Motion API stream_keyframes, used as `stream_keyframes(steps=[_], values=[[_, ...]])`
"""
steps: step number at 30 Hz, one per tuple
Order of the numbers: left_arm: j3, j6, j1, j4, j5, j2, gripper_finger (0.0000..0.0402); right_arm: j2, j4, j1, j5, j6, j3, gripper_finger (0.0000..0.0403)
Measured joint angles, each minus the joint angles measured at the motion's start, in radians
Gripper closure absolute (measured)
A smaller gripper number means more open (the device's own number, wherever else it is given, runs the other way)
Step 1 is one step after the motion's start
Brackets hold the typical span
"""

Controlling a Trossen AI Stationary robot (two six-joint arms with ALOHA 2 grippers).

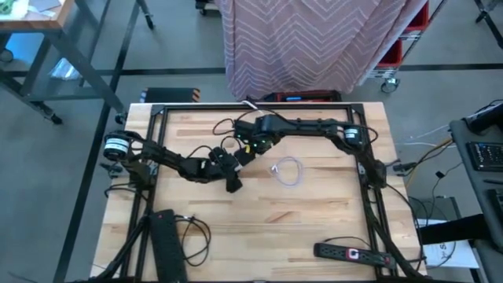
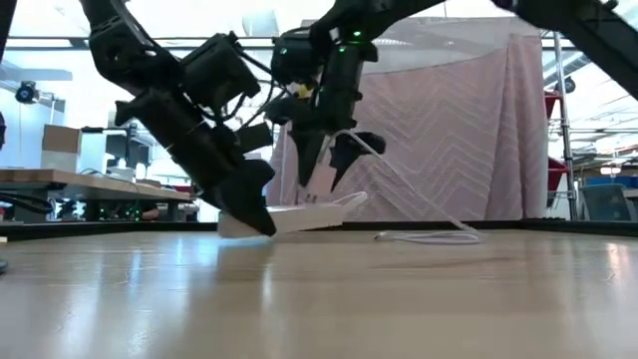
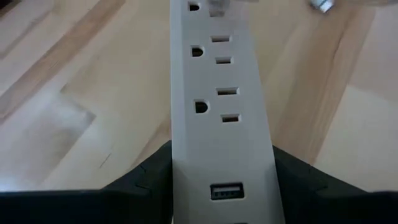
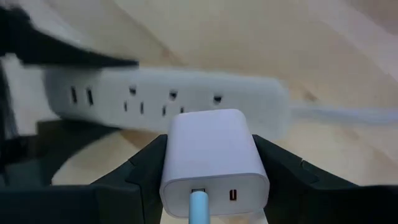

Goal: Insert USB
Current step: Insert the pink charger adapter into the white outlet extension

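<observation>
**White plastics on pale wood, black arms**

The desk point(image 1: 314, 220) is light blond wood with darker grain streaks. The power strip point(image 3: 221, 112) is white with dark slots and a silver-edged USB port. The charger block point(image 4: 214, 155) is white, its cable point(image 4: 198, 205) pale blue-white; the coiled cable point(image 1: 288, 171) near the desk's middle is white. Both the left tool point(image 3: 221, 186) and right tool point(image 4: 211, 180) are black. A black power strip point(image 1: 352, 253) with a red switch lies near the desk's corner. The curtain point(image 1: 314, 39) beyond is pink with a white chevron pattern.
</observation>
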Motion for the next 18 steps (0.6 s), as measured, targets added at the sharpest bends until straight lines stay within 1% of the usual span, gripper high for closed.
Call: stream_keyframes(steps=[5,9,18], values=[[0.001,-0.014,0.001,0.000,0.025,0.013,0.0226,0.109,-0.165,-0.007,-0.019,0.026,0.164,0.0223],[-0.010,-0.036,0.001,0.015,0.022,0.013,0.0226,0.161,-0.214,-0.006,-0.021,0.046,0.243,0.0223],[-0.017,-0.056,0.002,0.030,0.024,0.012,0.0226,0.164,-0.225,-0.025,-0.007,0.056,0.257,0.0223]])
